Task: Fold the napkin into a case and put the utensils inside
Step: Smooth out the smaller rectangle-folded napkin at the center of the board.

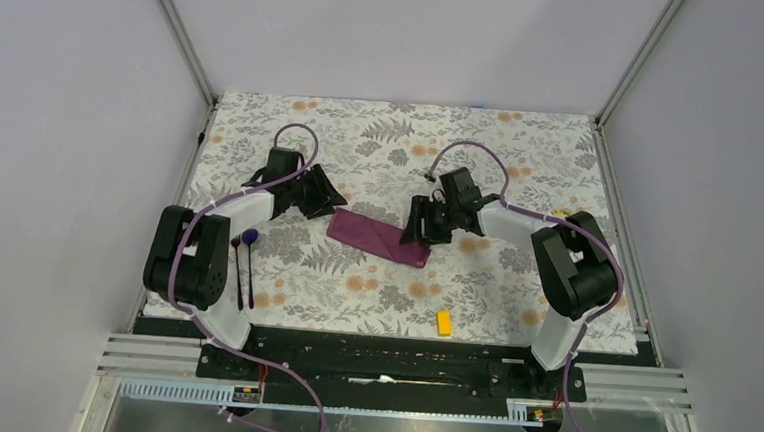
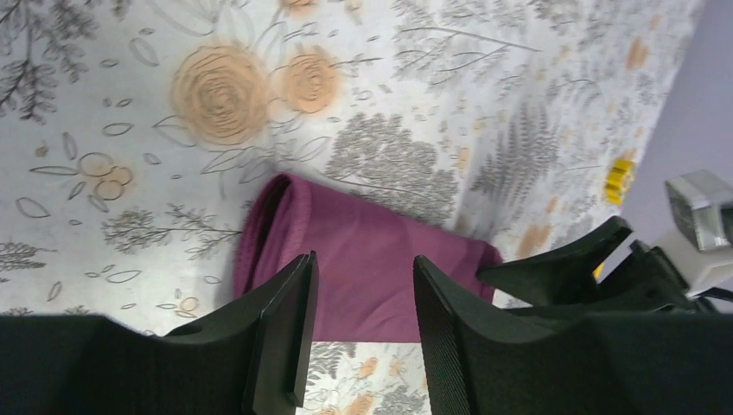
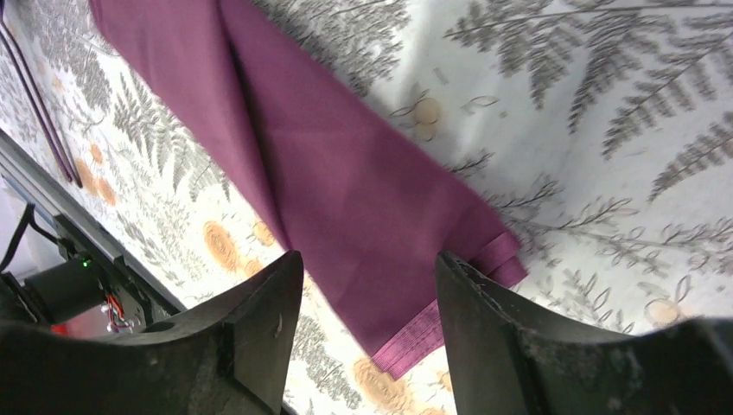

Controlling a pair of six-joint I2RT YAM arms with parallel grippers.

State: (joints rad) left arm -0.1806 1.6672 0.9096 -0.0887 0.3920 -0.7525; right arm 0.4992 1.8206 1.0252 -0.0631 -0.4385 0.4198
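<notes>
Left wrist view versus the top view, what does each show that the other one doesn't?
Only the left wrist view shows the looped fold at one end of the napkin, close up. Only the top view shows the utensils lying beside the left arm. Both show the folded purple napkin, the floral tablecloth and a yellow block.

Napkin [image 3: 346, 173] woven cloth, slight sheen; right tool [image 3: 367, 298] matt plastic

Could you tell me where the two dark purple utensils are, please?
Top view: the slender dark purple utensils lie at left beside the left arm, apart from the folded plum cloth napkin.
</notes>
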